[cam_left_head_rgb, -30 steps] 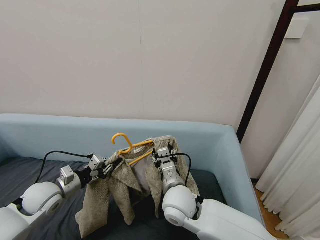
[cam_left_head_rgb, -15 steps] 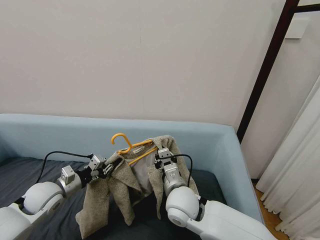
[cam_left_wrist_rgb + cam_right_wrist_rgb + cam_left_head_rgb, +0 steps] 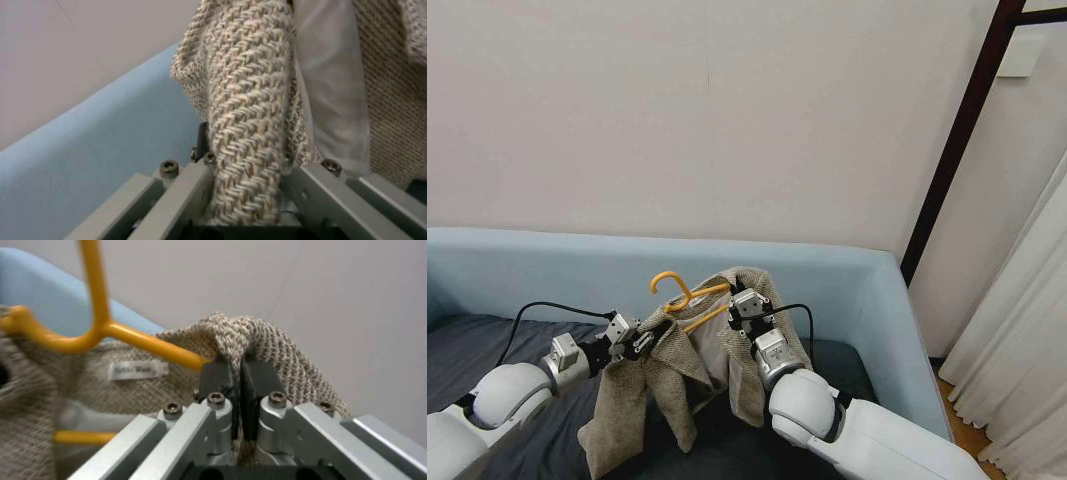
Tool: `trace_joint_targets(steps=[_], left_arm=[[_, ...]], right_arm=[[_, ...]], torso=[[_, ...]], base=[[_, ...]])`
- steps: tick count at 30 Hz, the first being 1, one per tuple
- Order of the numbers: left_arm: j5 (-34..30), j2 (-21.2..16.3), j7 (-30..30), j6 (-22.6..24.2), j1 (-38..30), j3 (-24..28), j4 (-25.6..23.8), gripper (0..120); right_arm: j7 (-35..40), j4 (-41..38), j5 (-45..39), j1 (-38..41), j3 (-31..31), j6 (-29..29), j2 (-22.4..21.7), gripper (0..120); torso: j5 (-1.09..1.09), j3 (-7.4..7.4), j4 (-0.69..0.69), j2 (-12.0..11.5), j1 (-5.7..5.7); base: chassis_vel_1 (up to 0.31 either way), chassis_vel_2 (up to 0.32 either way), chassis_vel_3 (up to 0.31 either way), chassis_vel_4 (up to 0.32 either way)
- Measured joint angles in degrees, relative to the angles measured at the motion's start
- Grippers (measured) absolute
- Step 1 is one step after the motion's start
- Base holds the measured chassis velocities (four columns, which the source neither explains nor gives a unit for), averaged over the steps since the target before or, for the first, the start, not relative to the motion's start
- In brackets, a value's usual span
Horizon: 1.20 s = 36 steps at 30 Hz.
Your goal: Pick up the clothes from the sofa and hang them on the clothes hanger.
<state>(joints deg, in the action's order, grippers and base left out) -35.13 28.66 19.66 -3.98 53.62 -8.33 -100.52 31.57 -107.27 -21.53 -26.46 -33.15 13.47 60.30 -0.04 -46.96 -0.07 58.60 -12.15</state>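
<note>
Already the beige woven jacket (image 3: 627,400) drapes the yellow plastic hanger (image 3: 707,292); left gripper (image 3: 639,338) at nine o'clock, right gripper (image 3: 745,303) at three, jaws clenching fabric; seating looks nearly finished.

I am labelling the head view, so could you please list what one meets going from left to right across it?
left gripper → yellow hanger hook → right gripper → dark door frame → white curtain. The tweed jacket, pinched by both grippers, spans the middle, so it is left out.
</note>
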Motion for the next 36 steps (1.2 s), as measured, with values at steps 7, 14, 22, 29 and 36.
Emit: trace_joint_targets(steps=[7,14,22,29,36], left_arm=[[-0.1,0.3,0.0,0.2,-1.3,1.7,0.4,3],[-0.7,0.6,-0.3,0.2,-2.3,2.8,0.2,3],[-1.1,1.1,-0.4,0.2,-3.3,3.6,0.8,3],[-1.2,1.5,0.4,-0.1,-4.2,4.1,1.5,3],[-3.4,0.8,7.6,-3.4,-7.3,4.1,4.2,3]], right_arm=[[-4.0,-0.7,4.0,-1.4,0.0,0.3,-0.9,0],[-2.9,-1.4,3.9,-2.5,-0.5,3.1,-0.7,4],[-0.7,-5.1,-11.8,-3.4,-1.7,1.1,-0.1,32],[-10.7,-7.4,-19.0,-4.6,0.2,-10.7,-1.3,58],[-21.3,-6.5,-13.1,-3.9,8.9,-13.4,-8.3,93]], torso=[[0.00,0.00,0.00,0.0,0.00],[0.00,0.00,0.00,0.0,0.00],[0.00,0.00,0.01,0.0,0.00],[0.00,0.00,0.01,0.0,0.00],[0.01,0.00,0.02,0.0,0.00]], base=[[0.000,0.000,0.000,0.000],[0.000,0.000,0.000,0.000],[0.000,0.000,0.000,0.000],[0.000,0.000,0.000,0.000],[0.000,0.000,0.000,0.000]])
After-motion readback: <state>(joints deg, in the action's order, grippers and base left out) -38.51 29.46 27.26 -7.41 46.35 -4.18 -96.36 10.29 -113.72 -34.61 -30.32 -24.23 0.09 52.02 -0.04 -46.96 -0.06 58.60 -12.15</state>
